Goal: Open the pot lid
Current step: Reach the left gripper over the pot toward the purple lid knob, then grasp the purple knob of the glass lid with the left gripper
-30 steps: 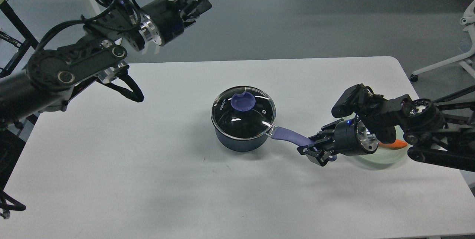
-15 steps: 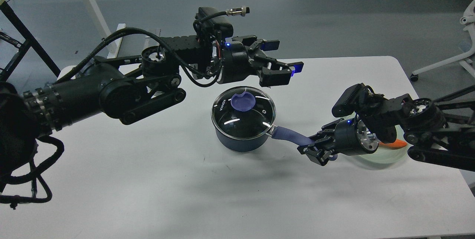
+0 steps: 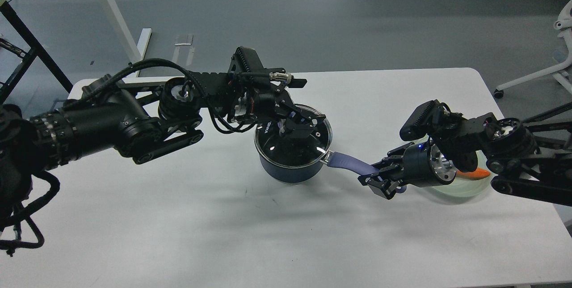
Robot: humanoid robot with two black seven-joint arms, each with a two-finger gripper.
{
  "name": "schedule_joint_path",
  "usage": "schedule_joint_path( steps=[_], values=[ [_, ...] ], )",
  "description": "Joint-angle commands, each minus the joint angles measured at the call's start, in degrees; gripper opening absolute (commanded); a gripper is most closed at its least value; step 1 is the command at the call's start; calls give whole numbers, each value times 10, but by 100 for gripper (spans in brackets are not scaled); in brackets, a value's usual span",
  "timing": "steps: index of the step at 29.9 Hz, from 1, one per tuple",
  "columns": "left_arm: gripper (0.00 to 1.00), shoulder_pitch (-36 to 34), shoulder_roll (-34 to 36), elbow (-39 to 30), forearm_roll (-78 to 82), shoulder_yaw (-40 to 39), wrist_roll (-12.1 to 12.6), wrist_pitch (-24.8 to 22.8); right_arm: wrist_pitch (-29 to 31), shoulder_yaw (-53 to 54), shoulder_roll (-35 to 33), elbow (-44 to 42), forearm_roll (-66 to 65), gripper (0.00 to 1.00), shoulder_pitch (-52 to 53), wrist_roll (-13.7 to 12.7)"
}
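Nearest the front edge of the white table [image 3: 178, 216] the surface lies bare; a little back, toward the right edge, the right gripper [image 3: 379, 181] is clamped round the end of the pot's purple handle [image 3: 351, 165], which should pin the pot against twisting or sliding. Just behind that arm sits a pale green bowl [image 3: 464, 187] with something orange in it, mostly hidden. The pot [image 3: 292, 149] itself stands about mid-table, somewhat nearer the back edge, with the glass lid [image 3: 313, 145] seated flat in its rim. The left gripper [image 3: 292, 128] is down on the lid's centre, right over where the knob should be; the knob is covered, and I cannot tell how far apart the fingers stand or whether they have closed on it. Glass in a metal rim looks moderately heavy, rigid, smooth and breakable, so I'd judge the central knob the only sound hold, with a straight, level lift.
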Motion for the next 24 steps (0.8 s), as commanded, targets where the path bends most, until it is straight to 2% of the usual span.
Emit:
schedule_joint_path(
  steps=[1, 20, 21, 24],
  values=[
    [98, 11, 11, -3, -1, 10, -1, 11, 0, -1, -1, 0, 0, 26, -1, 0],
    [92, 61, 9, 4, -52, 11, -2, 15, 2, -1, -2, 0, -1, 26, 0, 0],
    [90, 62, 9, 4, -52, 11, -2, 15, 1, -1, -1, 0, -1, 26, 0, 0],
    [75, 69, 10, 4, -54, 11, -3, 15, 2, -1, -1, 0, -1, 26, 0, 0]
  ],
)
